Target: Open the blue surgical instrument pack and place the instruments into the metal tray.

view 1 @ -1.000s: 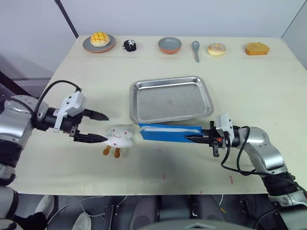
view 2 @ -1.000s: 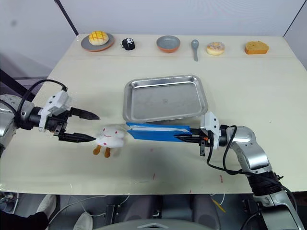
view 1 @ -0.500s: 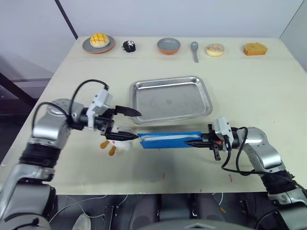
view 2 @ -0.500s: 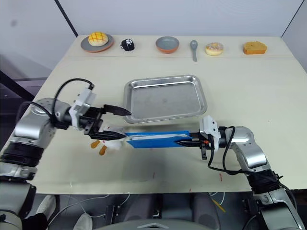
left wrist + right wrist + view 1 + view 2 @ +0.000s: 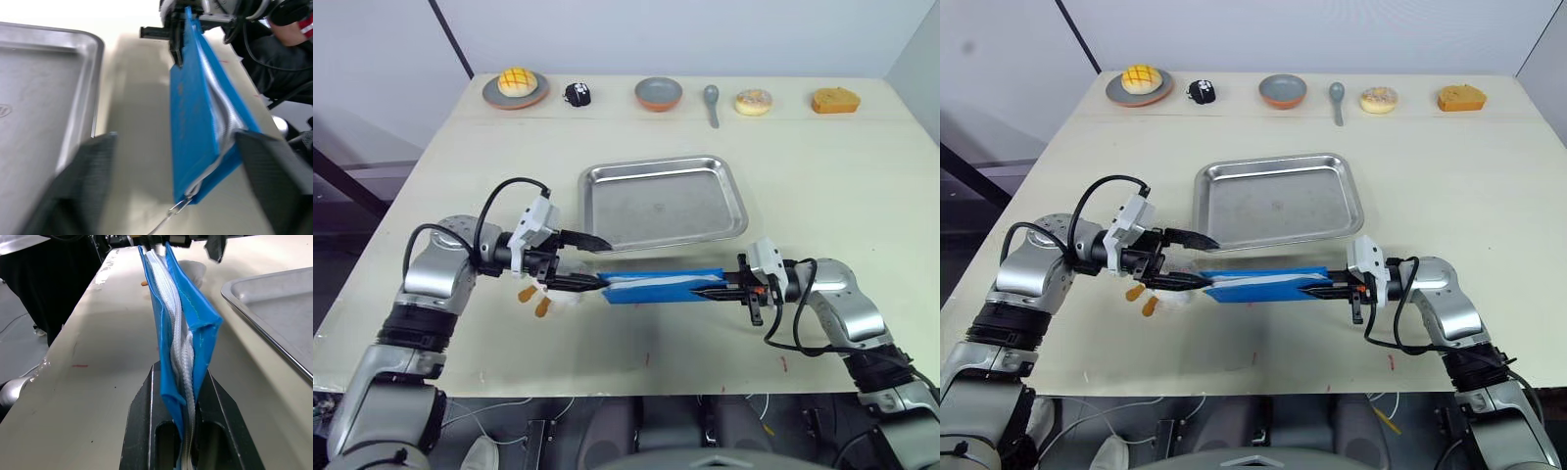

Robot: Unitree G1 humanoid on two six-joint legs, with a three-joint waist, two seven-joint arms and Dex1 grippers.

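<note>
On a pale tabletop (image 5: 822, 186), just in front of the shiny metal tray (image 5: 662, 202), the right gripper (image 5: 717, 290) is pinching the flat blue surgical instrument pack (image 5: 661, 286), white zipper up. The left gripper (image 5: 599, 262) is open but closing at its far end, half-hiding a white plush toy (image 5: 553, 292).

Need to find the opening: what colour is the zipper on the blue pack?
White, running along the top edge of the blue pack; clearest in the right wrist view.

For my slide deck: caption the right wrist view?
Right gripper pinching one end of the upright blue surgical instrument pack beside the metal tray.
</note>
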